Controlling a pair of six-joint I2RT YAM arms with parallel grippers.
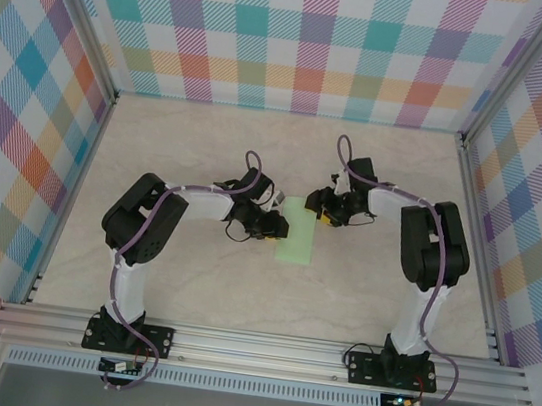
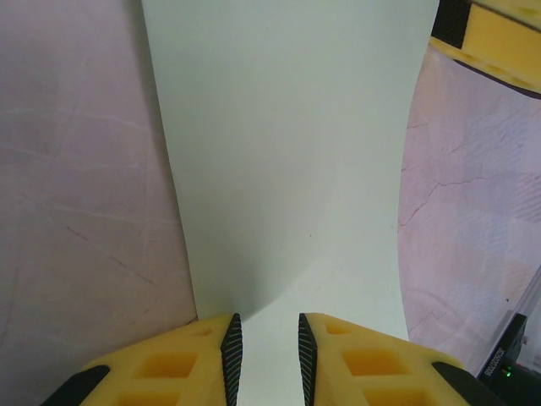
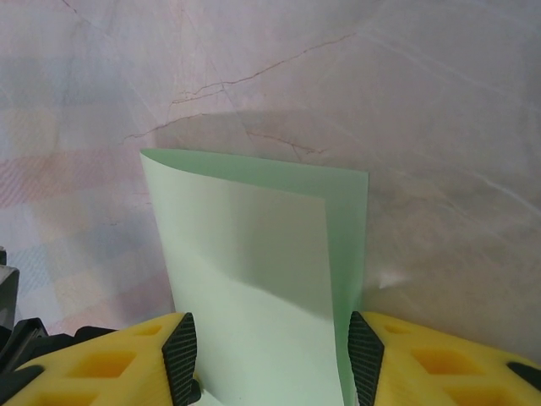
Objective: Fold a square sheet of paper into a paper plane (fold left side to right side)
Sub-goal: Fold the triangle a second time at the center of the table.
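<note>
Two arms counted, left arm [image 1: 147, 221] and right arm [image 1: 432, 246], both on the desk [image 1: 189, 282]. Two tools counted. One square sheet of paper [image 1: 297, 235] counted.

Sheet located at centre of the top view, between the tools. Seen there as a narrow upright rectangle, pale mint-green, plain, unmarked.

Right wrist view [image 3: 254, 271]: found doubled over. Front layer paler, stopping short of the right edge. Darker green strip of the back layer exposed along top and right. Upper left corner curled.

Left wrist view [image 2: 287, 169]: noted as a wide pale band from top of frame to bottom centre, bowed, shadowed along its left edge.

Left tool [image 1: 270, 225] [image 2: 267, 326]: at the sheet's left edge. Pads a narrow gap apart, paper showing in the gap. Not pinched.

Right tool [image 1: 318, 212] [image 3: 272, 330]: at the sheet's upper right corner. Pads wide apart, sheet between them, its right edge just beside the right pad.
</note>
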